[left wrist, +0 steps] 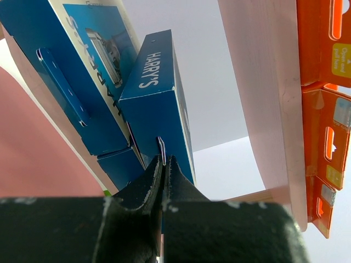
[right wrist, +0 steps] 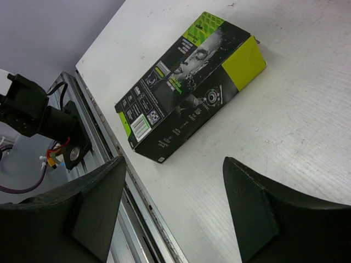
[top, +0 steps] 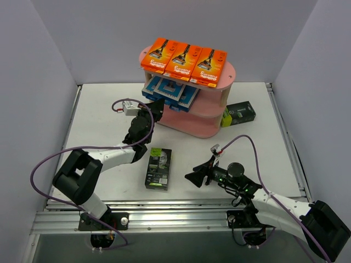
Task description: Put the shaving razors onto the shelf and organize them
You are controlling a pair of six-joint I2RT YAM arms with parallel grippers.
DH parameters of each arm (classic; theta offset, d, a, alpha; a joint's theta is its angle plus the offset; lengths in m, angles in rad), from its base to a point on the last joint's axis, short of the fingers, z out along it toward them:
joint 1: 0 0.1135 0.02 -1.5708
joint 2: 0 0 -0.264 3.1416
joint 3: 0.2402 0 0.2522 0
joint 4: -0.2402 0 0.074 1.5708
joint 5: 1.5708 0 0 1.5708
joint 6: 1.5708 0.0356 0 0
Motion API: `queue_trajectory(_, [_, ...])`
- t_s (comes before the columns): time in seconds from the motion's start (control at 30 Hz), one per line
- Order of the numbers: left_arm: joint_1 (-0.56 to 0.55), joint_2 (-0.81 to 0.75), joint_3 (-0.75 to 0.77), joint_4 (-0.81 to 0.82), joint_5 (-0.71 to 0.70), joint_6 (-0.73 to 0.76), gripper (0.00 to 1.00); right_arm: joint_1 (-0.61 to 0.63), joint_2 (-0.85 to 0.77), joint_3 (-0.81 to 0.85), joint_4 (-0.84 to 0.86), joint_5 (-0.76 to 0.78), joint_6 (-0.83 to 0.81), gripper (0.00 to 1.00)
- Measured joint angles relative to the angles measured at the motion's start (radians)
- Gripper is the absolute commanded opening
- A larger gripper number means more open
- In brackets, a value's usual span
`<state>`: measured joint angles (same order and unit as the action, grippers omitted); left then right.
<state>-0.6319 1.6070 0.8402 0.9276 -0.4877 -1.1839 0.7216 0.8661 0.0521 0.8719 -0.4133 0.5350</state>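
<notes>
The pink shelf [top: 193,121] stands at the back middle of the table. Three orange razor packs [top: 184,59] lie side by side on its top board. Blue-and-white packs [top: 174,91] fill the left part of the middle tier. My left gripper [top: 155,105] is at that tier's left end, shut on the thin hang tab of a blue pack [left wrist: 156,98]; its tips [left wrist: 163,159] pinch the tab. A black-and-lime pack [top: 158,168] lies flat on the table. My right gripper [top: 194,176] hovers open just to its right, nothing between its fingers [right wrist: 174,183]. That pack [right wrist: 189,82] lies ahead of it.
A second black-and-lime pack [top: 238,114] sits by the shelf's right end. A metal rail [top: 164,211] runs along the near table edge, with the arm bases on it. Grey walls close in the left, back and right. Purple cables loop off both arms.
</notes>
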Motion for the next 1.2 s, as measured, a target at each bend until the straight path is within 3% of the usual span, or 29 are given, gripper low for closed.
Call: queue_trajectory(1.2, [0.035,0.062,0.011,0.065,0.058,-0.037,0.02,0.0,0.016,0.0,0.008,-0.003,0.0,0.67])
